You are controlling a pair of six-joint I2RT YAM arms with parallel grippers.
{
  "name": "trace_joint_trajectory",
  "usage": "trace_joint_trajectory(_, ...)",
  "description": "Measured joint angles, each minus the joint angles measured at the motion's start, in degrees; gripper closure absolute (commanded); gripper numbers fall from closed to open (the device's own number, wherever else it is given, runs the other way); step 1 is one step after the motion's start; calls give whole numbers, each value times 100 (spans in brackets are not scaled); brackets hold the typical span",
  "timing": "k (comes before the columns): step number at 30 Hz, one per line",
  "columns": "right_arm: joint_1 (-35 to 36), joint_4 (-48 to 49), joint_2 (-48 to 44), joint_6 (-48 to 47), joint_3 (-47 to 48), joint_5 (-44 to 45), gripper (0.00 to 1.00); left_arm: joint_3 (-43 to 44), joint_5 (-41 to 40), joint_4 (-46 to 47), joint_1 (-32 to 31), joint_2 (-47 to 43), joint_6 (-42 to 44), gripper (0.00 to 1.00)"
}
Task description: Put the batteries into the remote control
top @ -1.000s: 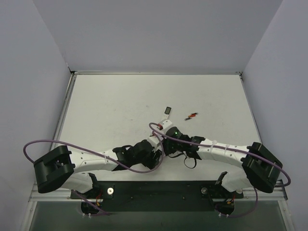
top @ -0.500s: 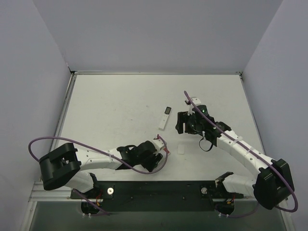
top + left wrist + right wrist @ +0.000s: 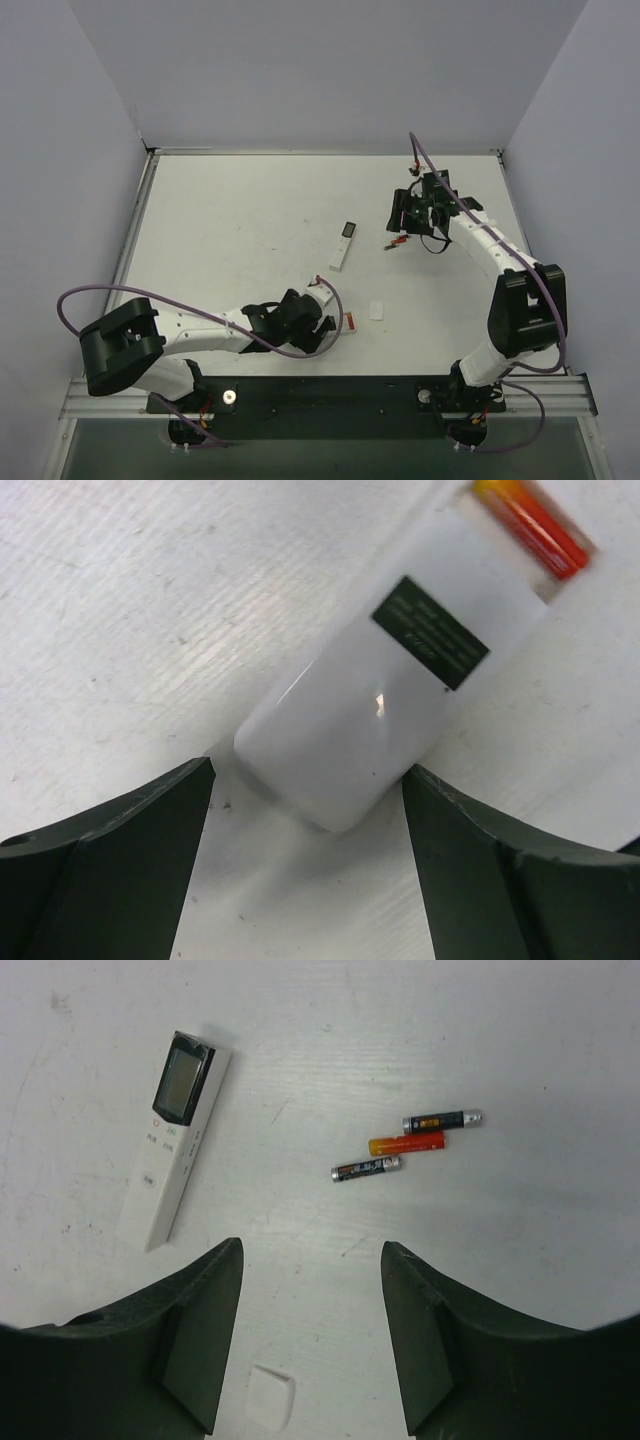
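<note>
Presently, left gripper [image 3: 308, 780] stands spread; the remote control [image 3: 380, 700] lies between its fingers, white labelled face up, a red battery [image 3: 530, 525] seated at the far end; right gripper [image 3: 312, 1260] likewise spread, holding nothing; three loose batteries [image 3: 405, 1144] lie just ahead of it.

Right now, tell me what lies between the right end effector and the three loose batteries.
Nothing: in the right wrist view, only bare table separates the open right end effector from the batteries.
</note>
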Motion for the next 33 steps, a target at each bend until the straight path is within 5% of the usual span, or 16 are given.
trace_joint_trajectory(10,-195,-918,1775,-1106,1606,-243,48,-122,-986,-579,39,-387,-621,11)
trace_joint_trajectory(16,-146,-1368,2129,-1847,2022,-96,52,-501,-1204,-546,66,-1423,-734,11)
trace_joint_trajectory(25,-140,-1539,2286,-1270,2194,293,41,-868,-1294,-446,697,-3967,-743,11)
trace_joint_trajectory(33,-118,-1521,2457,-876,2181,332,37,-1040,-1252,-546,1209,-5189,-658,11)
